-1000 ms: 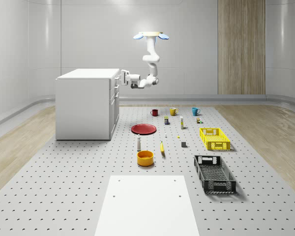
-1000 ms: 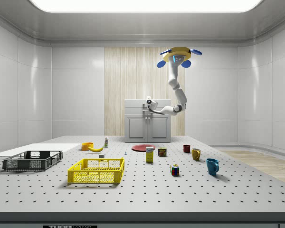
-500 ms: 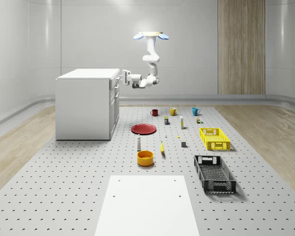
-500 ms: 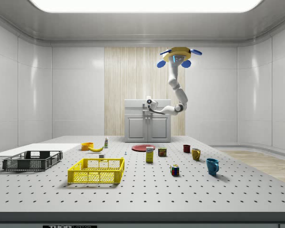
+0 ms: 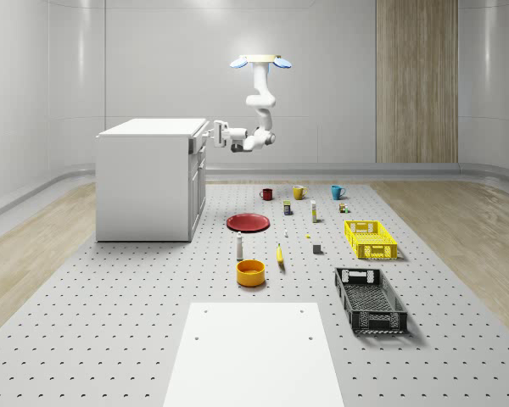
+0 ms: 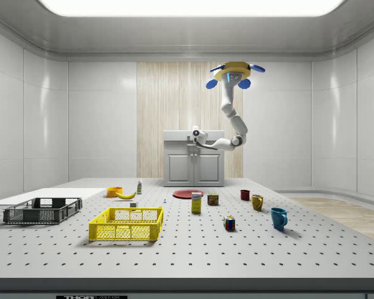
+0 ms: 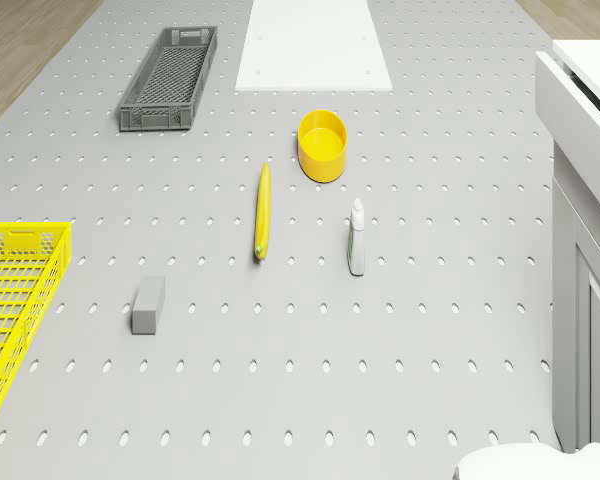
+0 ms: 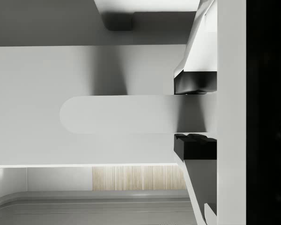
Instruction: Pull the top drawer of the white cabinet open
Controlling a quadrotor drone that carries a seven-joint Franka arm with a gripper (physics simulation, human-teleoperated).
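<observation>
Wrist view puts the gripper (image 8: 195,114) clamped on the top drawer's handle (image 8: 117,114), its black pads (image 8: 195,83) pressing the bar from both sides. Whole-scene view adds the white cabinet (image 5: 148,180) carrying that drawer at the gripper's level, and the drone (image 5: 260,61) hovering high above and behind the gripper. Drone view has the drawer (image 7: 580,110) standing slightly proud of the cabinet front.

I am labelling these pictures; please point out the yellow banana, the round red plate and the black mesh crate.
yellow banana (image 7: 264,211), drone view, middle of its body
round red plate (image 5: 248,223), whole-scene view, its centre
black mesh crate (image 5: 388,297), whole-scene view, its long side wall
</observation>
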